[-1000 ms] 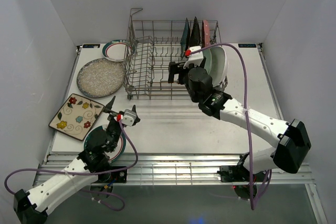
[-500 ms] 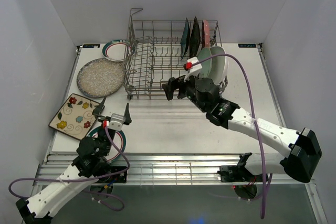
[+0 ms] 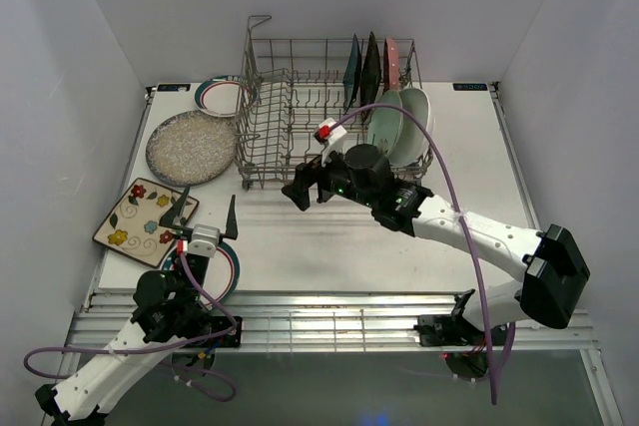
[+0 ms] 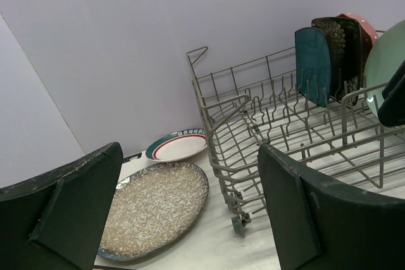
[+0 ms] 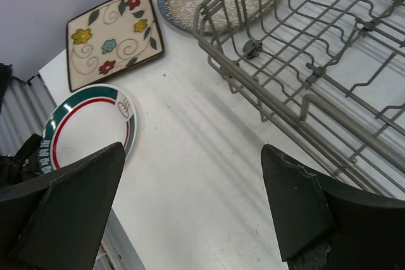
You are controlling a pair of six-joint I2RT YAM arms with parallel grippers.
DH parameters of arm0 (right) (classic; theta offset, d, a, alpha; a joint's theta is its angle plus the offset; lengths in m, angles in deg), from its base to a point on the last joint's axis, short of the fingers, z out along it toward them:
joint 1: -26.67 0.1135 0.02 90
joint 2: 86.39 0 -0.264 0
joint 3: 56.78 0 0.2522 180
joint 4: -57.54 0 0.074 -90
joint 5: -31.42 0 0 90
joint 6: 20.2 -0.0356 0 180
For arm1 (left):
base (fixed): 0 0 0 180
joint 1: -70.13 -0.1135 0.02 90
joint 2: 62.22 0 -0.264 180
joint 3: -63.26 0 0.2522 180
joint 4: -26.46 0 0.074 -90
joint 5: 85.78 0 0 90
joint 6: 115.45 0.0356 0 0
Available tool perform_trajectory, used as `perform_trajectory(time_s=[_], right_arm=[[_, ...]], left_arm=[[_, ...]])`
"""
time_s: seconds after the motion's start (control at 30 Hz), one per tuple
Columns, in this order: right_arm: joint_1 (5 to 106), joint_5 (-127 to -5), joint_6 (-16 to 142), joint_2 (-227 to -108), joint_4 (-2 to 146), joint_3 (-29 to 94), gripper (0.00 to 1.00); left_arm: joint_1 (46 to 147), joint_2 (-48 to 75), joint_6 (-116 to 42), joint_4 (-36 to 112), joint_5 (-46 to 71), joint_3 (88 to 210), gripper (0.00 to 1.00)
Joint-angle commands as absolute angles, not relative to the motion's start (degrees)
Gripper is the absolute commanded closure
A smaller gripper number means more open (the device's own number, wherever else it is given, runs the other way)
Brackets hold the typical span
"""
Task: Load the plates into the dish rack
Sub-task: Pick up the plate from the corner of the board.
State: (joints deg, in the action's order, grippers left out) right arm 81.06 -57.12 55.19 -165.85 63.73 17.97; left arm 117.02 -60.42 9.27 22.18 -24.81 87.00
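Beside dish rack point(image 3: 262, 132): right hand point(image 3: 306, 185) wide, empty | left hand point(image 3: 207, 214) wide, empty

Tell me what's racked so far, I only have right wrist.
Observer: Five plates stand at the dish rack's right end: teal square, black floral, pink, mint, white.
Operator: Any loose ones I'm missing?
Observer: A second rimmed plate lies left of the rack's far corner.
Operator: Left arm?
Observer: Left gripper is open, empty, by the front rimmed plate.
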Motion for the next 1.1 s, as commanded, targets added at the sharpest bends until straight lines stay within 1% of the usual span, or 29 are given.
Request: perform_trajectory(time_s=[0.0,0.13,0.17,0.2,0.27,0.5,0.63,0.67,0.73,0.77,0.83,1.07], right_arm=[[82.47,-61.65,53.10,-165.75,60.40,19.12,0.06],[85.02,-60.87,52.31,-169.26,60.40,20.17,0.03],[86.07,-60.43,52.05,-170.05,60.49,20.52,0.00],[86.60,-60.25,51.87,-171.71,60.58,21.30,0.03],[88.18,-58.93,50.38,-173.13,60.49,21.75,0.05],[91.00,-56.56,44.93,-175.42,56.28,20.00,0.08],[91.09,-57.34,39.31,-175.77,49.09,13.69,0.04],[91.09,-57.69,38.17,-176.03,47.93,12.80,0.01],[91.26,-58.05,35.62,-177.26,46.00,11.47,0.00],[91.53,-58.14,35.00,-177.61,44.86,10.86,0.08],[91.97,-58.14,33.50,-179.11,44.32,10.85,0.13],[93.99,-61.39,28.06,-183.85,36.77,9.10,0.18]], left_arm=[[117.24,-60.64,9.44,22.20,-24.69,87.04,0.02],[117.24,-60.90,9.79,22.11,-24.69,87.48,0.02],[117.24,-61.16,9.88,22.11,-24.61,87.66,0.02],[117.24,-61.25,9.97,22.20,-24.69,87.74,0.02],[117.24,-61.95,10.05,22.11,-24.96,88.10,0.02],[117.24,-64.33,10.58,22.20,-25.66,88.54,0.02],[117.24,-64.86,10.67,22.11,-25.75,88.80,0.02],[117.24,-64.94,10.67,22.11,-25.75,88.80,0.02],[117.24,-65.03,10.67,22.11,-25.75,88.89,0.02],[117.24,-65.12,10.76,22.20,-25.75,88.98,0.02],[117.24,-65.12,10.85,22.11,-25.75,89.15,0.02],[117.24,-65.38,10.85,22.11,-25.84,89.15,0.02]])
